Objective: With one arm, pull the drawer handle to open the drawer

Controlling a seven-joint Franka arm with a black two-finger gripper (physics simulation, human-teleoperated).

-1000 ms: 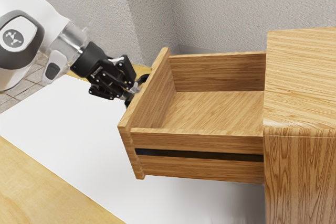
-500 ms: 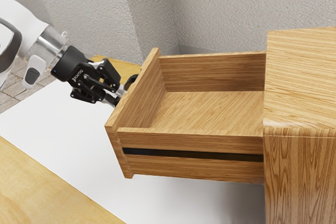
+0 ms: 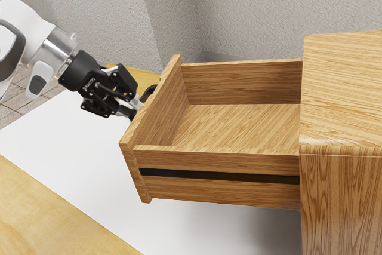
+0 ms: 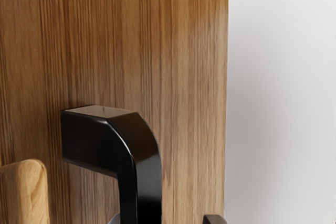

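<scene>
The wooden drawer (image 3: 156, 111) stands pulled far out of the cabinet (image 3: 343, 135), and its inside is bare wood. Its handle (image 3: 150, 91) sits on the outer face of the front panel, at the exterior view's left. My black gripper (image 3: 136, 107) reaches in from the left and is open around that handle. In the wrist view the handle's black bracket (image 4: 131, 150) stands out from the drawer front (image 4: 105, 40) just ahead of my hand. A pale wooden bar end (image 4: 23, 192) shows beside the bracket.
The cabinet stands on a white tabletop (image 3: 71, 153) with a light wooden border (image 3: 36, 219) along the near edge. Grey walls meet in a corner behind the drawer. Open white surface lies under and in front of the arm.
Between one second and half a second ago the drawer slid further out toward the exterior view's left with my gripper. Since then the drawer has stayed put and my hand has barely shifted.
</scene>
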